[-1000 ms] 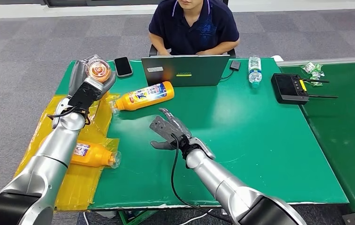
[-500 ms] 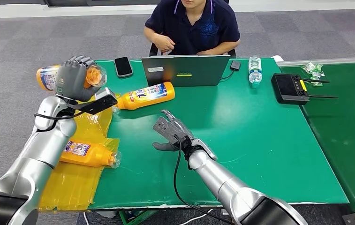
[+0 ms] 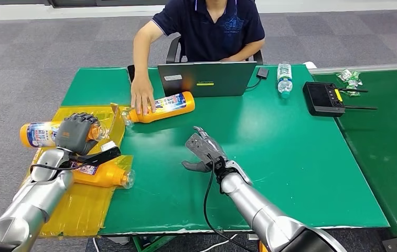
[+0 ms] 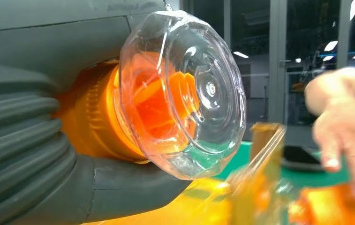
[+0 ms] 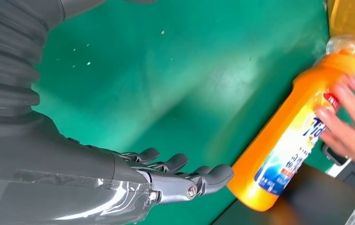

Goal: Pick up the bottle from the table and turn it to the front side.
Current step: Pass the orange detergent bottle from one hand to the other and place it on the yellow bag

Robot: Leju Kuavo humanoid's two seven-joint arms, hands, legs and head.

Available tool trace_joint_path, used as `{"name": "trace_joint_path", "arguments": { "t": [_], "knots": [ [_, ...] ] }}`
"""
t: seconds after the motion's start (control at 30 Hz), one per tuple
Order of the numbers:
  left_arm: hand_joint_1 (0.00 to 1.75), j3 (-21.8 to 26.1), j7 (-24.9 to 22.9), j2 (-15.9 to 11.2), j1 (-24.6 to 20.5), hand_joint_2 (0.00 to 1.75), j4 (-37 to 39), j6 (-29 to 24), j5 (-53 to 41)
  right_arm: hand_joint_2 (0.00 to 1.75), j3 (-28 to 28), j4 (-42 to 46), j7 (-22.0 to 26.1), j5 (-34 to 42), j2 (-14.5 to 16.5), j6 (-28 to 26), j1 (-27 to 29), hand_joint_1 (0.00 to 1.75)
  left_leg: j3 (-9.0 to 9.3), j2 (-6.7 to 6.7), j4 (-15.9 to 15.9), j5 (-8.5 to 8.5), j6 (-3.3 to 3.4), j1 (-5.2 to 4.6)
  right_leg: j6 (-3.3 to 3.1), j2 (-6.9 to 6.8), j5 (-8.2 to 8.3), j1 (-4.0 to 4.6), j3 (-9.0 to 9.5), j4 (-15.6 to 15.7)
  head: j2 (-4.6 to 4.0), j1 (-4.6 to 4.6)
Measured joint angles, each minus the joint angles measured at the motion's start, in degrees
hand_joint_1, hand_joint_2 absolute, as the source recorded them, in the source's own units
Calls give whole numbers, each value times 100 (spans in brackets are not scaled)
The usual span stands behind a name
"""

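— Left hand [image 3: 75,134] first: what has it got?

— Its fingers are wrapped round an orange bottle [image 3: 41,134], held on its side above the yellow sheet [image 3: 83,207] at the table's [image 3: 290,157] left edge. The clear cap [image 4: 185,93] faces the wrist camera, I'd guess so the label can be rolled round to the front.

— And the table itself?

— Green, with a laptop [image 3: 206,79] at the far edge where a person [image 3: 206,26] sits. Their hand [image 3: 142,97] rests on a second orange bottle [image 3: 162,106] lying just before the laptop, perhaps steadying or resetting it.

— The right hand [image 3: 202,152]?

— Empty, fingers spread, hovering over the middle of the table, apart from that second bottle. It looks parked out of the way.

— Anything smaller?

— A third orange bottle [image 3: 104,175] lies on the yellow sheet, near the left arm, probably waiting its turn. A water bottle [image 3: 285,79] lies by the far edge.
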State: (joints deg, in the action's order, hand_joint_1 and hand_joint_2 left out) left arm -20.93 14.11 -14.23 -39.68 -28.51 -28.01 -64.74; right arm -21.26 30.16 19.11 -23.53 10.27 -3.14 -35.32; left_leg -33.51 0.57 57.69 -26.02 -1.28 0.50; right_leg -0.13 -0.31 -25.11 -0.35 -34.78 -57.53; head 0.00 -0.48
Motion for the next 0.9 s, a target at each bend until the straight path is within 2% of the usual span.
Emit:
{"name": "trace_joint_path", "arguments": {
  "t": [0.23,0.37,0.57,0.9],
  "knots": [
    [171,102,16,-91,245,175,114,-140,-190,175,112,209,33,-11,-144,-5,227,0,-3,-2,0,0,0,-1,1,-2,1,-1,-1,1,0,0],
    [0,127,44,-98,290,175,139,-296,-326,175,144,238,44,-21,-186,-1,281,0,-2,-2,0,0,0,-1,1,-3,1,-1,-1,1,0,0],
    [0,283,111,-26,419,175,115,-879,-658,175,169,261,138,-36,-257,19,406,0,-3,-2,0,0,0,-1,1,-1,1,0,-2,1,0,0],
    [0,604,308,41,580,175,-66,-971,-880,175,173,261,152,-35,-262,52,408,0,-3,-1,0,0,0,0,1,-1,1,0,-3,1,0,0]
  ]
}}
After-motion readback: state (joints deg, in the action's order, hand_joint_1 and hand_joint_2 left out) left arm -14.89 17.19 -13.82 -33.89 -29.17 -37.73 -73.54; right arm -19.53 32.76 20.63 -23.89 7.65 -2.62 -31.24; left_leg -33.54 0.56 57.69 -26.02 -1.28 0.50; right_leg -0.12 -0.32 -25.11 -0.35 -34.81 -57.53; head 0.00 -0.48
